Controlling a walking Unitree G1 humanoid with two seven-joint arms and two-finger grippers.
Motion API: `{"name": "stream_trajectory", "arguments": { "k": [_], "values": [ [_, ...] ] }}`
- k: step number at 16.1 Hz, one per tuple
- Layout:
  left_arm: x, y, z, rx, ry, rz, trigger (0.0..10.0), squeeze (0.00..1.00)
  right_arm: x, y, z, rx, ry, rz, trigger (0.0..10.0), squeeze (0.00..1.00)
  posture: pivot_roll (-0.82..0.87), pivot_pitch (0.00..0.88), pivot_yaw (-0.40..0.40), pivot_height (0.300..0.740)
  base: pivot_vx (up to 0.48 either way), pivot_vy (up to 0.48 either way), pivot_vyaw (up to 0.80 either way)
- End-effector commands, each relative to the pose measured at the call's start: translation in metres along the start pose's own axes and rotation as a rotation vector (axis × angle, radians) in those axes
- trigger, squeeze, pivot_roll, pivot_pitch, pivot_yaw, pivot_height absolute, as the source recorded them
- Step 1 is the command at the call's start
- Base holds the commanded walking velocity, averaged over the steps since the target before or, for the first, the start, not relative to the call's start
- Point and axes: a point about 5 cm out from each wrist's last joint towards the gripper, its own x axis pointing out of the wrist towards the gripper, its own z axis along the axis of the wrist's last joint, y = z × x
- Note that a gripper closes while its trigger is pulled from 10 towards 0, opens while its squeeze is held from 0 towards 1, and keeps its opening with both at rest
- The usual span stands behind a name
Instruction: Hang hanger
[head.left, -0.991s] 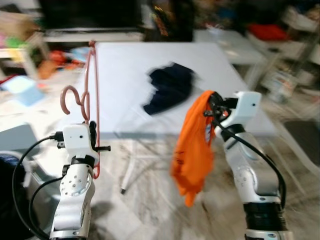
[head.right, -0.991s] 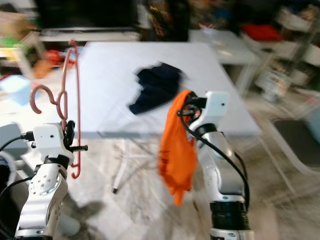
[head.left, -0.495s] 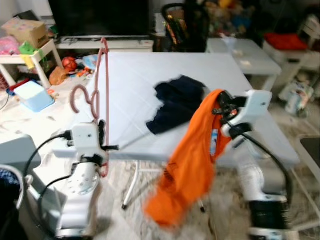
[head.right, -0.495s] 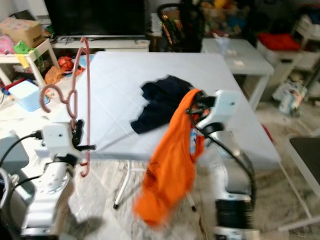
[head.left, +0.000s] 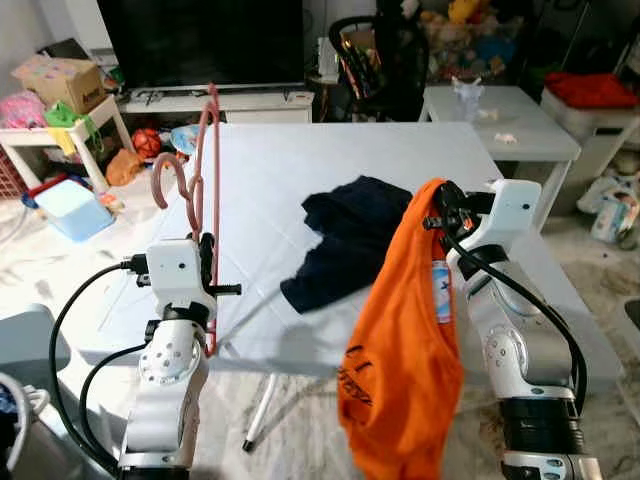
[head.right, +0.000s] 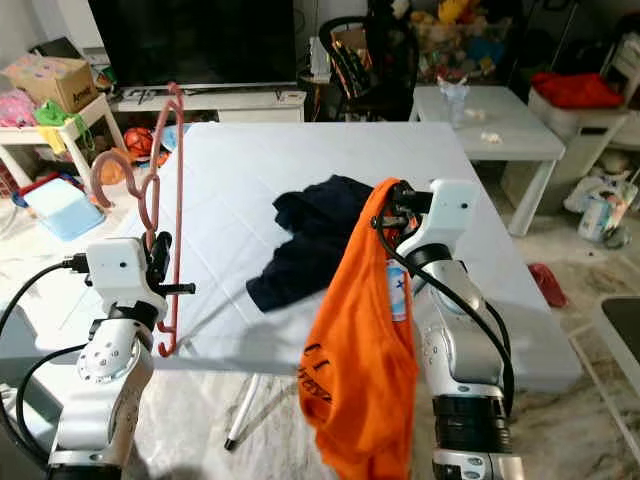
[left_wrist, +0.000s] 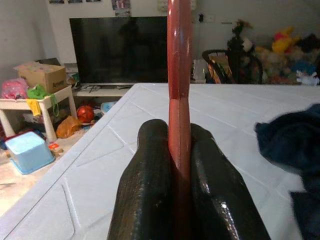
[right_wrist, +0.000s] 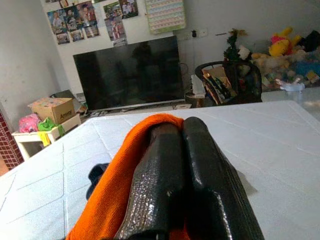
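My left fingers (left_wrist: 180, 165) are clamping the slim pink plastic hanger (head.left: 203, 190) upright, hook up, over the white worktop (head.left: 300, 170); my right fingers (right_wrist: 182, 165) are pinching the orange cloth shirt (head.left: 400, 370) dangling just opposite.

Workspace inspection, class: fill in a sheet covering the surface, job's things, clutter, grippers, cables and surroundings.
Surface: white table, tiled pattern.
Job's things: pink hanger held upright; orange shirt hanging from the right gripper.
Clutter: dark garment crumpled on the table.
Grippers: left gripper shut on hanger; right gripper shut on shirt.
Cables: black cables loop along both arms.
Surroundings: television, cardboard box, stuffed toys.
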Motion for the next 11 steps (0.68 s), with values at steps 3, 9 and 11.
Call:
{"name": "stream_trajectory", "arguments": {
  "k": [3, 9, 11],
  "values": [
    [-0.002, 0.005, -0.009, 0.012, 0.051, 0.023, 10.0, 0.00, 0.004, 0.010, 0.006, 0.004, -0.031, 0.034, 10.0, 0.00, -0.03, 0.000, -0.017, 0.740, 0.000, 0.000, 0.00],
    [-0.004, 0.002, -0.013, 0.008, 0.066, 0.025, 10.0, 0.00, 0.030, 0.038, 0.010, 0.110, 0.015, 0.157, 10.0, 0.00, -0.04, 0.000, -0.020, 0.740, 0.000, 0.000, 0.00],
    [-0.006, -0.002, -0.017, 0.004, 0.082, 0.023, 10.0, 0.00, 0.065, 0.061, 0.018, 0.251, 0.032, 0.182, 10.0, 0.00, -0.02, 0.000, -0.039, 0.740, 0.000, 0.000, 0.00]
  ]
}}
